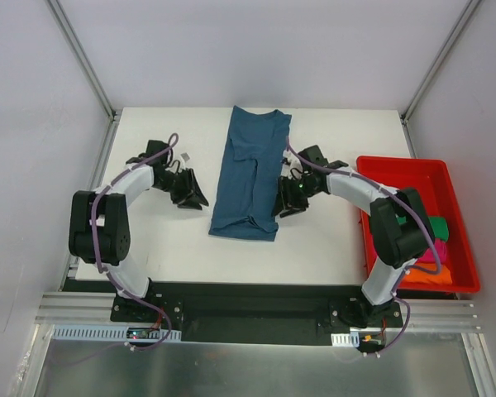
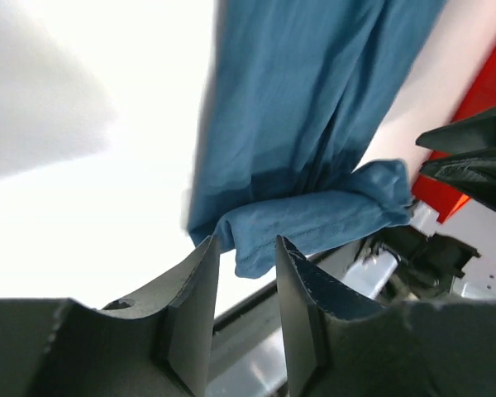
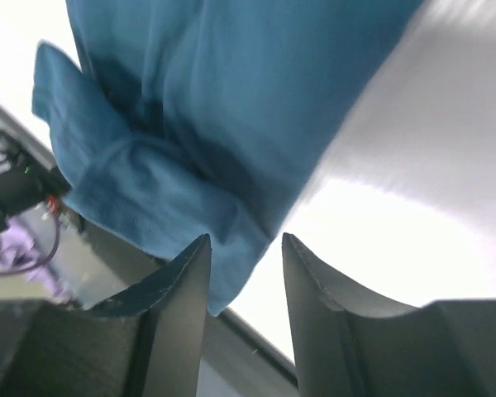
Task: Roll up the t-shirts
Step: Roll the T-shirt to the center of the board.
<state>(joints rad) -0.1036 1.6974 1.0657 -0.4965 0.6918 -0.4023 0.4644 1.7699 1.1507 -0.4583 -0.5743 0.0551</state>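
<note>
The teal t-shirt lies folded into a long strip at the middle of the white table, its near end turned up into a short, loose roll. The left gripper sits just left of that end, jaws partly apart and holding nothing. The right gripper is at the strip's right edge, jaws likewise parted. Its fingers may brush the cloth, though the wrist view is too blurred to settle that.
</note>
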